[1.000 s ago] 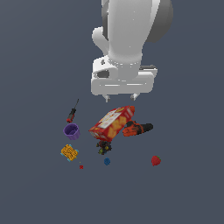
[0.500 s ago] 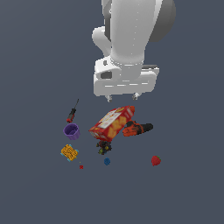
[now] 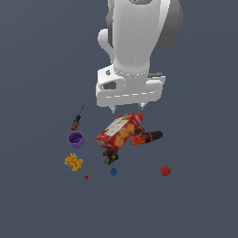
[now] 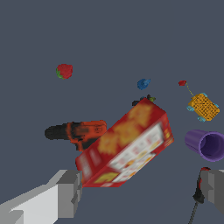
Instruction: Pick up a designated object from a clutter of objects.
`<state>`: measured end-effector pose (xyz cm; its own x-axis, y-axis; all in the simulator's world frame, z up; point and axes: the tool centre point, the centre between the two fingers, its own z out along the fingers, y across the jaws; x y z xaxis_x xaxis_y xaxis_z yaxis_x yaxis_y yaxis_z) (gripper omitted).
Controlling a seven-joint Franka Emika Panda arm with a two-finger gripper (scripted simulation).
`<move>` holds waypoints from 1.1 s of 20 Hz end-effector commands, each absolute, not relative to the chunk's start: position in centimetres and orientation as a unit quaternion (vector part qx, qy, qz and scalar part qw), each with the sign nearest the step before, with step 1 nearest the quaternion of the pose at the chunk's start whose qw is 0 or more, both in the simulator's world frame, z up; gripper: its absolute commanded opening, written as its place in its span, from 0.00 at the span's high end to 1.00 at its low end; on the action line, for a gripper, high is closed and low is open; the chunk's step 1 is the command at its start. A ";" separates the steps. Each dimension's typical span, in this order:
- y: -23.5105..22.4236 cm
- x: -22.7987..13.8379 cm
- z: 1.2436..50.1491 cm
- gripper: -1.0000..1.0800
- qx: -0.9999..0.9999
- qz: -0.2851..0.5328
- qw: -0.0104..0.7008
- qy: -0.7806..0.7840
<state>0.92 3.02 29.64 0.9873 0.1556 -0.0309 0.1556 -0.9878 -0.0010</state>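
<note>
The designated object, a small flat yellow-orange bumpy block with light-blue edges (image 3: 73,162), lies toward the exterior view's left, apart from the pile. Its thin cord ends in a tiny red piece (image 3: 86,177). It also shows in the wrist view (image 4: 203,106), with the red piece (image 4: 182,82). My gripper (image 3: 126,109) hangs open and empty above the red-yellow box (image 3: 119,130), well away from the block. In the wrist view the gripper (image 4: 140,192) has its grey fingers (image 4: 65,192) spread wide on either side of the box (image 4: 127,146).
A purple cup (image 3: 76,139) and a red-handled screwdriver (image 3: 77,119) lie near the block. A red-black drill (image 3: 145,136) lies beside the box. A dark multicoloured cluster (image 3: 109,156), a blue ball (image 3: 113,171) and a strawberry (image 3: 165,170) lie scattered nearer the front.
My gripper has come down slightly above the box. The objects have not moved.
</note>
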 end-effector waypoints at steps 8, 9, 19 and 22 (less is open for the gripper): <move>0.3 3.6 27.1 0.04 0.991 -0.013 -0.001 0.136; -0.1 4.0 26.7 0.04 0.990 -0.013 -0.002 0.144; -4.7 7.5 22.2 0.04 0.973 -0.009 -0.003 0.232; -6.2 8.3 20.7 0.04 0.966 -0.008 -0.004 0.258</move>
<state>7.88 -5.44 21.48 0.8801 0.4746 -0.0149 0.4745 -0.8802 -0.0111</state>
